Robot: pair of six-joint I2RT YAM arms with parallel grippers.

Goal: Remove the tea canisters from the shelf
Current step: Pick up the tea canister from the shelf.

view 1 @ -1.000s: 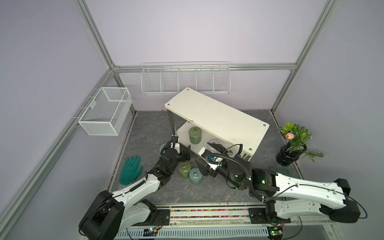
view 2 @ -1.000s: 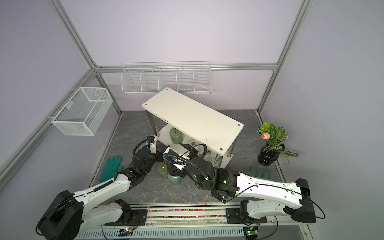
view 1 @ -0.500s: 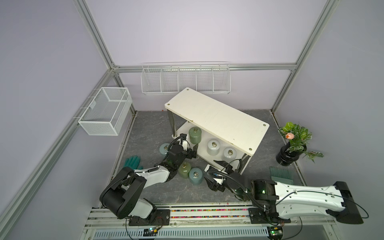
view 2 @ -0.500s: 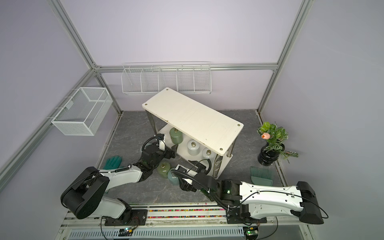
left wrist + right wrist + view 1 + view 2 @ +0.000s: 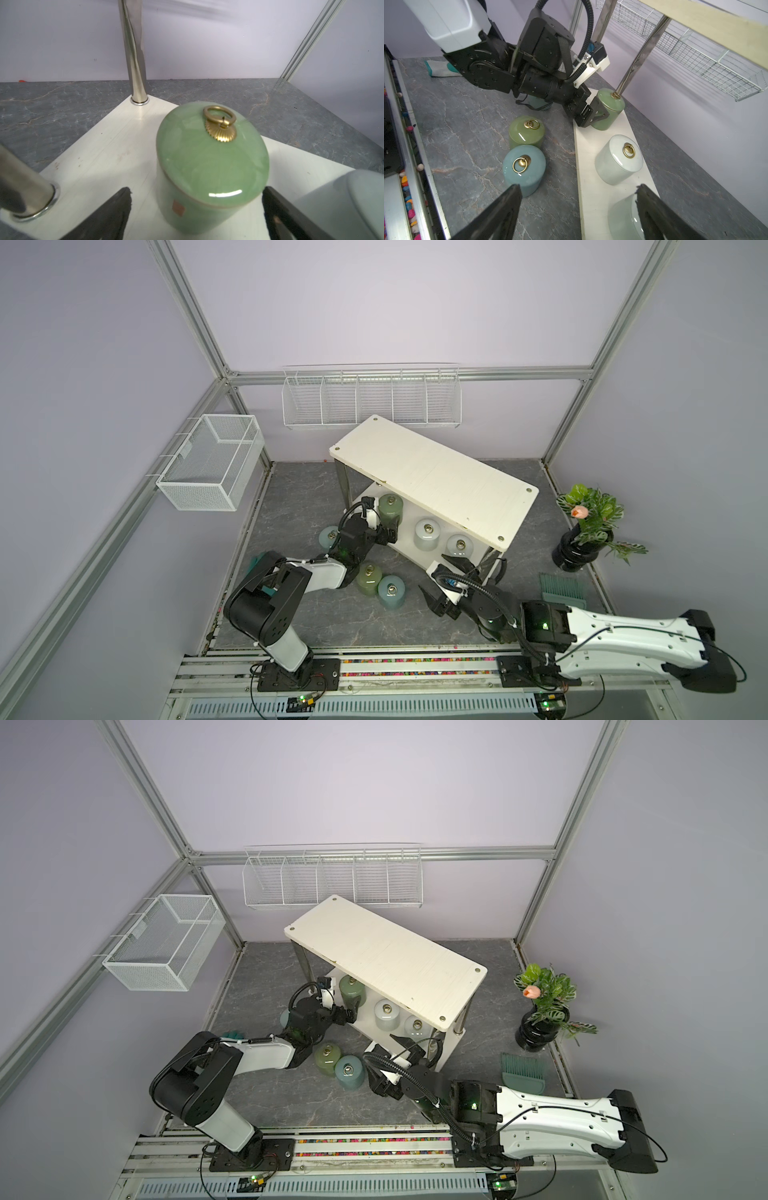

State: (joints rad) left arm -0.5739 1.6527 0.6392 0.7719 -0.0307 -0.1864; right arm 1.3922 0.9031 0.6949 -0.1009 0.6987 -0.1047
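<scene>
Three tea canisters [image 5: 427, 534] stand on the shelf [image 5: 432, 477], lower tier; three more stand beside it.

centre: cream-white two-tier chrome-legged shelf [image 5: 386, 965] | lower tier: olive green glossy shelf canister [image 5: 352, 990], two pale grey-white canisters [image 5: 386, 1016] | floor below centre: olive green floor canister [image 5: 327, 1057] just beside light blue canister [image 5: 350, 1072] | left gripper [image 5: 350, 1011] at shelf canister | right gripper [image 5: 384, 1058] jaws spread, right of light blue canister
</scene>
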